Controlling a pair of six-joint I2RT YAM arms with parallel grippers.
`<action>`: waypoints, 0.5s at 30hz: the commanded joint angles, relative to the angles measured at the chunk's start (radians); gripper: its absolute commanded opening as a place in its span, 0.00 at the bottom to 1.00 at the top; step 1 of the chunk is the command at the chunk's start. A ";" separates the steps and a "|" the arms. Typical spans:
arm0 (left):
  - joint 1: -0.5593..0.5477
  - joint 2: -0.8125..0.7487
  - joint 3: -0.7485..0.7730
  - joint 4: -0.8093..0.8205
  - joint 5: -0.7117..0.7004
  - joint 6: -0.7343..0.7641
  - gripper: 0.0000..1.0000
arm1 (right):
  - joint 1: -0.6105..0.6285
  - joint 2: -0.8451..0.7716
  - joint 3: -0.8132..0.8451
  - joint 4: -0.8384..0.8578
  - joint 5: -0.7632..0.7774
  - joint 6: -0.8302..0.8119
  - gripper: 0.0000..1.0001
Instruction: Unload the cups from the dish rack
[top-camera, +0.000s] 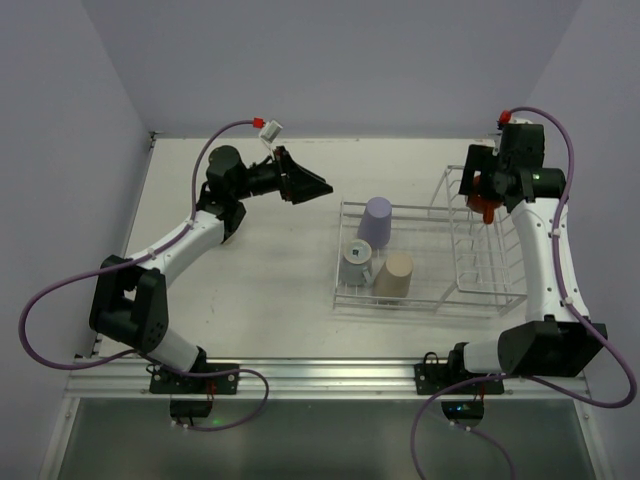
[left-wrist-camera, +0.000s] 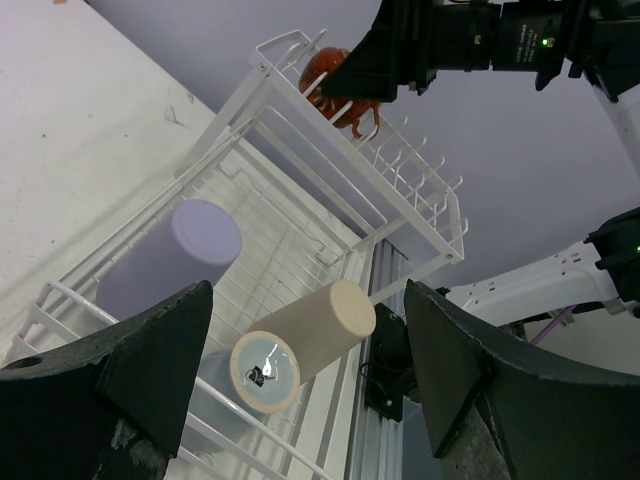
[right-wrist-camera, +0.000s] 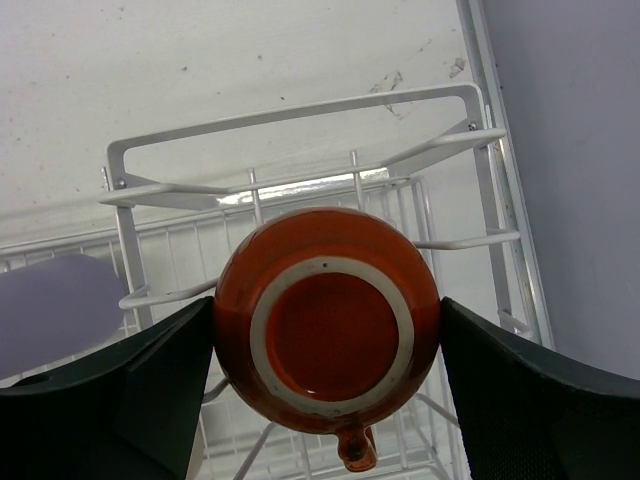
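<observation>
Right up at the lens: dark fingers (right-wrist-camera: 120, 400) of the right gripper (right-wrist-camera: 325, 310), spread wide on either side of the orange-red mug (right-wrist-camera: 300, 250), clasping it. Upside down, base toward the wrist, handle pointing back toward the arms, perched high in the tall basket end of the dish rack (top-camera: 400, 306). Looks to have closed across the round body rather than fuss with the handle. Both pads look to be touching.

Over to the left gripper (left-wrist-camera: 308, 300): equally wide, empty, hanging above the table (top-camera: 260, 260), well apart from the rack, aimed at the low tray. Lavender tumbler (left-wrist-camera: 170, 255), beige tumbler (top-camera: 394, 272) and short blue-grey cup (top-camera: 357, 262) all upended there, packed close, presumably to drain. Placed, by the look of it, to keep out of the right arm's way. All four cups in the rack, none unloaded.
</observation>
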 joint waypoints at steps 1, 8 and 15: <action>-0.009 0.006 0.011 0.030 0.009 0.002 0.81 | -0.001 -0.002 0.014 -0.004 -0.052 -0.010 0.50; -0.009 0.014 0.011 0.030 0.009 0.007 0.81 | 0.001 -0.032 0.031 0.010 -0.077 -0.002 0.94; -0.015 0.017 0.009 0.031 0.007 0.008 0.82 | 0.002 -0.062 0.080 -0.031 -0.089 0.013 0.99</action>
